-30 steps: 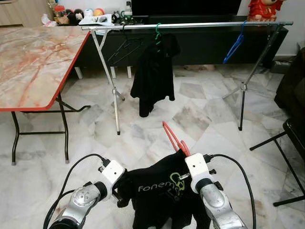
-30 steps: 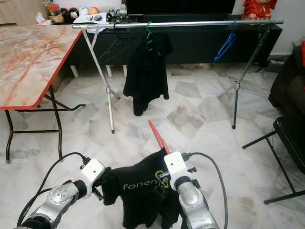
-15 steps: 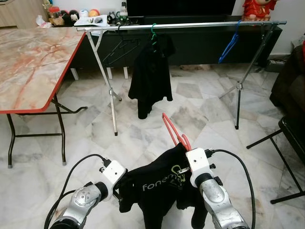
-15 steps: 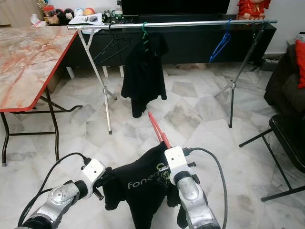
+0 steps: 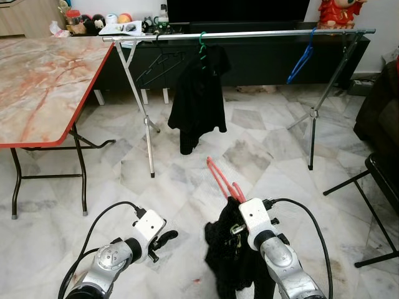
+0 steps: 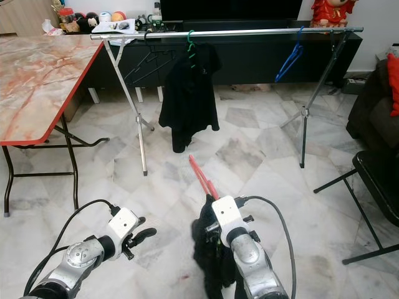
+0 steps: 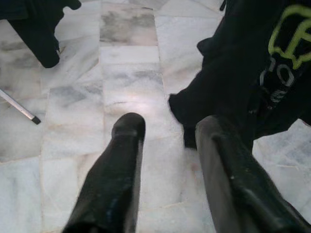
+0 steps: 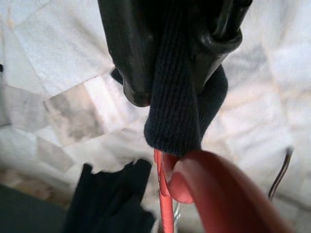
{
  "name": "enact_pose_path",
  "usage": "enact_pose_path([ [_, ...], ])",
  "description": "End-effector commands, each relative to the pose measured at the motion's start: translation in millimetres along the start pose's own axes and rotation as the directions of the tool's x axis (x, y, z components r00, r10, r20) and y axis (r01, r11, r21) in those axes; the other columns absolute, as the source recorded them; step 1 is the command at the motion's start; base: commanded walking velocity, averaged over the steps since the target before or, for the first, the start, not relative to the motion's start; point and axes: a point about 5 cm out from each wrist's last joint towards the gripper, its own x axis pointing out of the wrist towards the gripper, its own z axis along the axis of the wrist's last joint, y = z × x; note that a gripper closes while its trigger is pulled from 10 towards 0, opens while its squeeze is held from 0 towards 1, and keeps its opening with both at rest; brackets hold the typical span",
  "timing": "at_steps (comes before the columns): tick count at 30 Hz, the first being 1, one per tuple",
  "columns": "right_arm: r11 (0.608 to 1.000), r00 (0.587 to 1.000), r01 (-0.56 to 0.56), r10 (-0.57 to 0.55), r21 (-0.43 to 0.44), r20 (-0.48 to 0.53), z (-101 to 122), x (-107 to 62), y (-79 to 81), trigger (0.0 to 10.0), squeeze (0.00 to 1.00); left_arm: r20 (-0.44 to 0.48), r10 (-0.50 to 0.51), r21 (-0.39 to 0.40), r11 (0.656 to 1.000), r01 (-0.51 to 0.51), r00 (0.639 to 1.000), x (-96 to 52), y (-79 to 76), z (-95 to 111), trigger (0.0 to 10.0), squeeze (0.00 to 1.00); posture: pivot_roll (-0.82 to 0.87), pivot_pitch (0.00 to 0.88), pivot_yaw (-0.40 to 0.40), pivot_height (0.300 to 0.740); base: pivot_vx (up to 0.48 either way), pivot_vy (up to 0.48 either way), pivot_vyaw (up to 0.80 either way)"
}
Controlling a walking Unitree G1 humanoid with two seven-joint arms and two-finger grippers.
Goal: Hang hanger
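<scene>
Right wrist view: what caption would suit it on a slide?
Right tool shut on a black shirt's collar, red hanger just beyond, marble floor below.

Floor was white and grey veined marble tile [image 5: 187, 180]. Standing right on it were the silver metal garment rack [image 5: 151, 136], a folding table with a red-edged marble-pattern top [image 5: 43, 81], and a black chair [image 5: 381, 187] at the right.

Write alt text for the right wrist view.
The right gripper is shut on the ribbed collar of a black shirt, with a red hanger just beyond the fingertips above a marble floor.
</scene>
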Motion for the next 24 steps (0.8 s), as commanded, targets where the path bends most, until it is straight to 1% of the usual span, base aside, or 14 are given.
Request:
enact_pose_path([
  [1,0.998,0.998,-0.059,0.059,-0.032,-0.007,1.0,1.6,5.0,10.0,0.0,-0.026,-0.008,0.007,1.0,0.008,1.0,-2.9,0.0,-4.6,10.0,1.0,0.04,0.111,0.039,0.74,0.0,0.0,0.0],
  [2,0.996,0.997,-0.075,0.075,-0.037,-0.014,-0.2,1.3,5.7,10.0,0.0,-0.026,-0.007,0.01,1.0,0.007,1.0,-3.0,0.3,-4.5,10.0,1.0,0.04,0.111,0.039,0.74,0.0,0.0,0.0],
  [4,0.988,0.991,-0.13,0.127,-0.087,-0.042,-4.9,0.1,7.3,10.0,0.0,-0.027,-0.005,0.019,1.0,0.006,1.0,-3.8,1.8,-4.2,10.0,1.0,0.04,0.111,0.039,0.74,0.0,0.0,0.0],
  [7,0.969,0.977,-0.209,0.2,-0.134,-0.078,-11.7,-2.7,7.9,10.0,0.0,-0.027,-0.01,0.055,0.998,0.011,1.0,-4.3,3.4,-2.5,10.0,1.0,0.05,0.108,0.037,0.74,0.0,0.0,0.0],
  [8,0.959,0.968,-0.244,0.233,-0.143,-0.09,-14.0,-4.0,8.1,10.0,0.0,-0.027,-0.013,0.072,0.997,0.015,1.0,-4.8,4.2,-1.9,10.0,0.0,0.05,0.108,0.037,0.74,0.0,0.0,0.0],
  [9,0.937,0.95,-0.307,0.291,-0.165,-0.116,-18.3,-6.6,7.8,10.0,0.0,-0.027,-0.023,0.098,0.995,0.025,0.999,-6.0,5.5,-1.0,10.0,0.0,0.05,0.108,0.037,0.74,0.0,0.0,0.0],
  [12,0.902,0.922,-0.382,0.355,-0.201,-0.157,-24.5,-9.9,6.5,10.0,0.0,-0.027,-0.04,0.122,0.992,0.044,0.999,-7.8,7.0,0.0,10.0,0.0,0.05,0.105,0.036,0.74,0.0,0.0,0.0],
  [14,0.871,0.899,-0.431,0.392,-0.237,-0.193,-29.4,-12.7,5.1,10.0,0.0,-0.028,-0.064,0.145,0.987,0.067,0.998,-9.3,7.4,0.9,10.0,0.0,0.05,0.105,0.036,0.74,0.0,0.0,0.0],
  [17,0.817,0.854,-0.515,0.463,-0.258,-0.238,-35.7,-17.5,3.9,10.0,0.0,-0.048,-0.127,0.211,0.968,0.134,0.991,-13.0,6.9,1.5,10.0,0.0,0.05,0.103,0.034,0.74,0.0,0.0,0.0],
  [19,0.767,0.811,-0.581,0.52,-0.272,-0.266,-39.6,-21.6,4.2,10.0,0.0,-0.08,-0.2,0.264,0.94,0.214,0.977,-17.2,4.8,0.2,10.0,0.0,0.06,0.101,0.033,0.74,0.0,0.0,0.0],
  [20,0.726,0.776,-0.628,0.557,-0.281,-0.295,-43.0,-24.5,4.1,10.0,0.0,-0.114,-0.252,0.3,0.913,0.275,0.961,-20.8,3.3,-1.9,10.0,0.0,0.07,0.098,0.033,0.74,0.0,0.0,0.0],
  [21,0.708,0.763,-0.645,0.569,-0.287,-0.308,-44.3,-25.6,4.0,10.0,0.0,-0.132,-0.271,0.314,0.901,0.299,0.954,-22.2,3.0,-3.0,10.0,0.0,0.07,0.097,0.033,0.74,0.0,0.0,0.0],
  [23,0.671,0.732,-0.68,0.591,-0.297,-0.34,-47.2,-27.3,3.1,10.0,0.0,-0.191,-0.325,0.354,0.858,0.373,0.926,-26.2,2.4,-6.4,10.0,0.0,0.07,0.096,0.031,0.74,0.0,0.0,0.0],
  [24,0.671,0.732,-0.68,0.591,-0.297,-0.34,-47.2,-27.3,3.1,10.0,0.0,-0.191,-0.325,0.354,0.858,0.373,0.926,-26.2,2.4,-6.4,10.0,0.0,0.07,0.096,0.031,0.74,0.0,0.0,0.0],
])
